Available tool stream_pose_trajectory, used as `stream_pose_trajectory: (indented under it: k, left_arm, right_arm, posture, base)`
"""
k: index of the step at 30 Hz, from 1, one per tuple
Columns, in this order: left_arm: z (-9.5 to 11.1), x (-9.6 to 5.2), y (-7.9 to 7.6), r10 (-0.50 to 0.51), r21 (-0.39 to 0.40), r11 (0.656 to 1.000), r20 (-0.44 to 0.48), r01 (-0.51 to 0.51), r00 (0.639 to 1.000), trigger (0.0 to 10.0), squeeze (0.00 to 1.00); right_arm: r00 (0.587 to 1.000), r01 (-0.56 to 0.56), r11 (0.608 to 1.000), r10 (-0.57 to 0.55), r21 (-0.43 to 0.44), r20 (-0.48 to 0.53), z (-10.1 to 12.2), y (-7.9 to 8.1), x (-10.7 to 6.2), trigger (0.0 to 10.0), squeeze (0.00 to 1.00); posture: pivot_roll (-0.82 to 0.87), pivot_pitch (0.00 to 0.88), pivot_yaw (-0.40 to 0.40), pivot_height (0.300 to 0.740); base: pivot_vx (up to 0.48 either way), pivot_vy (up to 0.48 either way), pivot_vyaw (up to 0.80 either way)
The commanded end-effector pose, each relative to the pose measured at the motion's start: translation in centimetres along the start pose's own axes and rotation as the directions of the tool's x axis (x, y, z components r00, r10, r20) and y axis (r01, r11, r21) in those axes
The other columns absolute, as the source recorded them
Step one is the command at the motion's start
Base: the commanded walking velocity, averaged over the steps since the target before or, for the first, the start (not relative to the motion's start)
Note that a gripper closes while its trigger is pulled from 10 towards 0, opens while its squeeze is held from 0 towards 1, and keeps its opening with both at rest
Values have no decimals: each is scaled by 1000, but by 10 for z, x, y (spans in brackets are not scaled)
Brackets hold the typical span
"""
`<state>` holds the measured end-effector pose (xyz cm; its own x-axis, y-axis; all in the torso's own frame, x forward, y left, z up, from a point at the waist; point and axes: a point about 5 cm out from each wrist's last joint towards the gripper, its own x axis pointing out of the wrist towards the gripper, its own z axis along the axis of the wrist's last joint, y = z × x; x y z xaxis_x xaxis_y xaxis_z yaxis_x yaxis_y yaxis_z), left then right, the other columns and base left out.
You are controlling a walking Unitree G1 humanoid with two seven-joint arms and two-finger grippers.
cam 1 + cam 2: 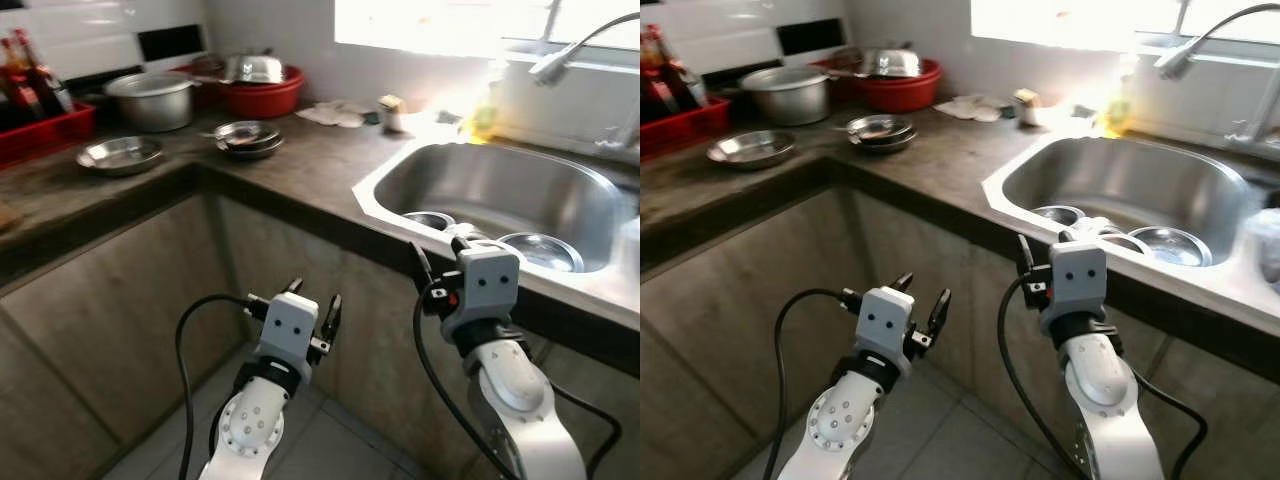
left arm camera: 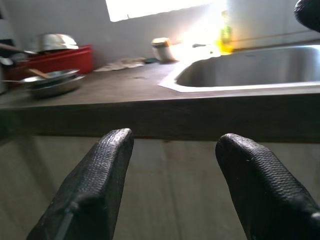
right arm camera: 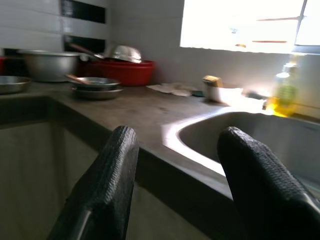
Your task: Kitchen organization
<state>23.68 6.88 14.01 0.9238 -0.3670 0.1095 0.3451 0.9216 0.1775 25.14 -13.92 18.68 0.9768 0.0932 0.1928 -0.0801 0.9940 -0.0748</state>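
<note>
**Dark worktop, steel sink, two arms held low**

A dark worktop [image 1: 300, 160] bends round a corner, with brown cupboard doors [image 1: 110, 320] under it. A steel sink [image 1: 500, 190] is set into the worktop on the right, below a bright window [image 1: 420, 22]. A tap [image 1: 560, 55] curves over the sink. Two steel bowls [image 1: 540, 250] lie in the sink, near its front wall.

At the back stands a red tub [image 1: 262, 95] with a shiny bowl [image 1: 254, 68] in it. Just beside the tub is a big pot [image 1: 152, 100]. In front of these sits a stack of small dishes [image 1: 246, 137], and further left a flat steel plate [image 1: 120, 153]. A red tray [image 1: 45, 130] with bottles [image 1: 30, 75] is at the far left. Near the window are a white cloth [image 1: 330, 113], a small jar [image 1: 390, 112] and a yellow bottle [image 1: 482, 112].

The left end effector [image 1: 312, 303] hangs in front of the cupboard doors, below the worktop edge. Its fingers [image 2: 95, 180] are spread apart and hold nothing. The right end effector [image 3: 175, 180] is up by the sink's front rim. Its fingers [image 3: 105, 185] are also spread apart with nothing between them. The worktop edge stands between both end effectors and the dishes.
</note>
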Motion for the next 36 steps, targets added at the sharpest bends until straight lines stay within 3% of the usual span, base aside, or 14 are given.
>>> stream_pose_trajectory:
  k: [1,29,36]
  left_arm:
    - [-1,0,2,6,16,1000,-2,-6,1000,10000,0]
    - [-1,0,4,11,21,1000,-8,-11,1000,10000,0]
    - [0,0,3,12,19,1000,-10,-12,1000,10000,0]
  right_arm:
    - [1000,-13,1000,13,8,-5,-1,3,1,10000,0]
    - [1000,-10,1000,10,29,-2,0,6,6,10000,0]
    - [1000,-6,999,6,34,-1,0,5,8,10000,0]
  posture:
    - [165,0,-48,740]
    - [175,1,-45,740]
    - [176,2,-48,740]
  base:
    - [281,0,800]
    - [318,0,800]
    - [324,0,0]
